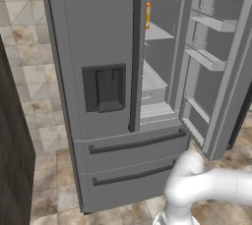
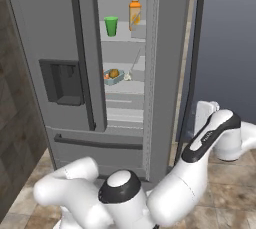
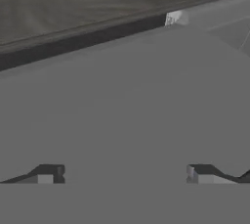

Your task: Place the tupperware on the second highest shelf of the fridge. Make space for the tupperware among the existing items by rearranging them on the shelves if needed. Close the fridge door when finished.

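Observation:
The grey fridge (image 1: 98, 32) has its left door shut and its right door (image 2: 167, 73) swung open. Inside, the pale blue-green tupperware (image 2: 114, 76) with orange and yellow-green food rests on a pale grey shelf (image 2: 125, 87). That shelf lies just below the board carrying the green cup (image 2: 111, 25) and the orange juice bottle (image 2: 134, 12). A small pale item (image 2: 128, 77) lies beside the tub. My gripper (image 3: 125, 175) is open and holds nothing. It is close against the door's grey outer face (image 3: 127, 110), below a dark bar (image 3: 83, 39).
Door-side bins (image 1: 211, 22) line the inside of the open door. Two drawers (image 1: 133, 155) sit under the doors. A dark wall (image 1: 12, 160) stands to the left. My arm (image 2: 210, 135) bends around the right of the open door, by its dark handle (image 2: 195, 48).

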Tool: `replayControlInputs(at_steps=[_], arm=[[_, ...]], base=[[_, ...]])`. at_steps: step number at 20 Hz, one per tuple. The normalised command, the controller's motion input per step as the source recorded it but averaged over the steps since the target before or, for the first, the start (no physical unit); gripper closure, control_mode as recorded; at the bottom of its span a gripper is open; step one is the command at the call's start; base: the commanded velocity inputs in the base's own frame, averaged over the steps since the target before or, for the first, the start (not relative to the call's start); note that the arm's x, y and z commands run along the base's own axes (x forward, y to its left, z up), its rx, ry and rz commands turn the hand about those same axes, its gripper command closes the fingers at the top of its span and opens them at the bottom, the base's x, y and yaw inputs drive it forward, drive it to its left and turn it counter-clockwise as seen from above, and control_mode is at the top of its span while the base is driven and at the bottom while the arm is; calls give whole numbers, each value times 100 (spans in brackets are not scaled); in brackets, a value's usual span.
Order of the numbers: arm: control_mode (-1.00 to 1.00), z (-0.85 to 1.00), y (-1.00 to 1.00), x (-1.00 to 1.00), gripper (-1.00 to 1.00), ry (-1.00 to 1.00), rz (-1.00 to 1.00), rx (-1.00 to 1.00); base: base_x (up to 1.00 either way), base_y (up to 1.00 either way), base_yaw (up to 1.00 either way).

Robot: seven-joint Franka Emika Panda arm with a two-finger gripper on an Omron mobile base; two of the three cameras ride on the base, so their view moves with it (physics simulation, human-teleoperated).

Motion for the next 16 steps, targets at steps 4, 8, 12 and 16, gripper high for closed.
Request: replayControlInputs(at_steps=[4,8,12,16], arm=[[-100,-19,68,0,-100,-1,34,0],[-100,-24,92,0,-100,-6,34,0],[-100,-25,100,0,-100,-13,32,0],[-100,-10,100,0,-100,-19,26,0]], base=[[0,0,0],[0,0,0],[0,0,0],[0,0,0]])
